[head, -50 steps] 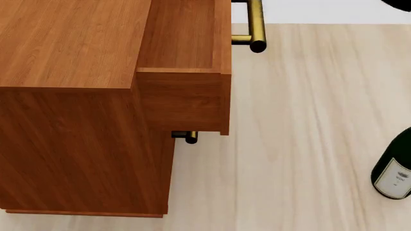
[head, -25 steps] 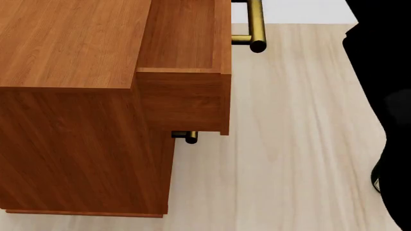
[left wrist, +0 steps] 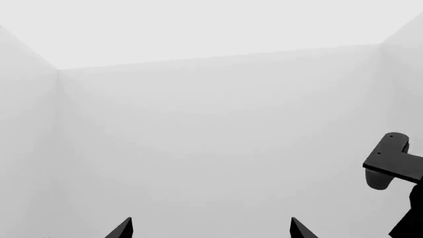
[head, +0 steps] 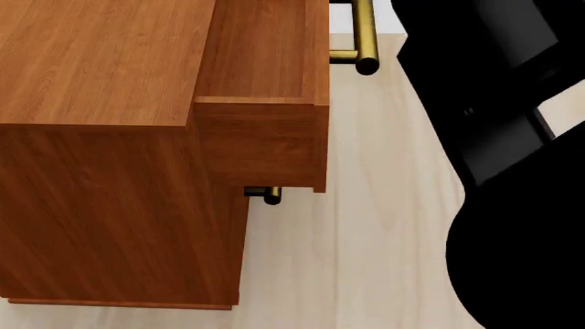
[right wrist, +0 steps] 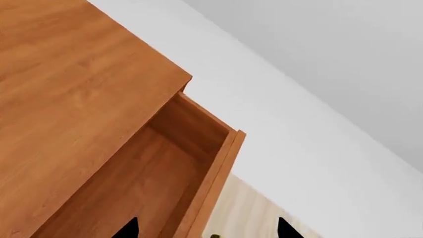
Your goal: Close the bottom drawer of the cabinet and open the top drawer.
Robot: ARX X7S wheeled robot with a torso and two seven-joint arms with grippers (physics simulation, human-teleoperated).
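The cabinet (head: 101, 137) fills the left of the head view, standing on a pale wood-grain tabletop (head: 384, 226). Its top drawer (head: 260, 62) is pulled out toward the right, the tray open and bare inside, with its brass handle (head: 364, 34) sticking out past the front panel. Lower down, another brass handle end (head: 265, 195) pokes out just under the open drawer's front; it sits close to the cabinet face, though from this angle I cannot tell which lower drawer it belongs to, and the bottom drawer itself is hidden. A big black arm (head: 512, 171) covers the right side of the head view, near the drawer's handle but apart from it. In the right wrist view the right hand (right wrist: 207, 229) shows only two dark fingertips (right wrist: 129, 229) at the frame's edge, spread apart with nothing between them; the open drawer's tray and front edge lie straight ahead of them, not touched. In the left wrist view the left hand (left wrist: 210, 229) likewise shows two separated tips, holding nothing, facing plain white walls (left wrist: 211, 124), with a black arm part (left wrist: 393, 161) off to one side and no cabinet in sight.
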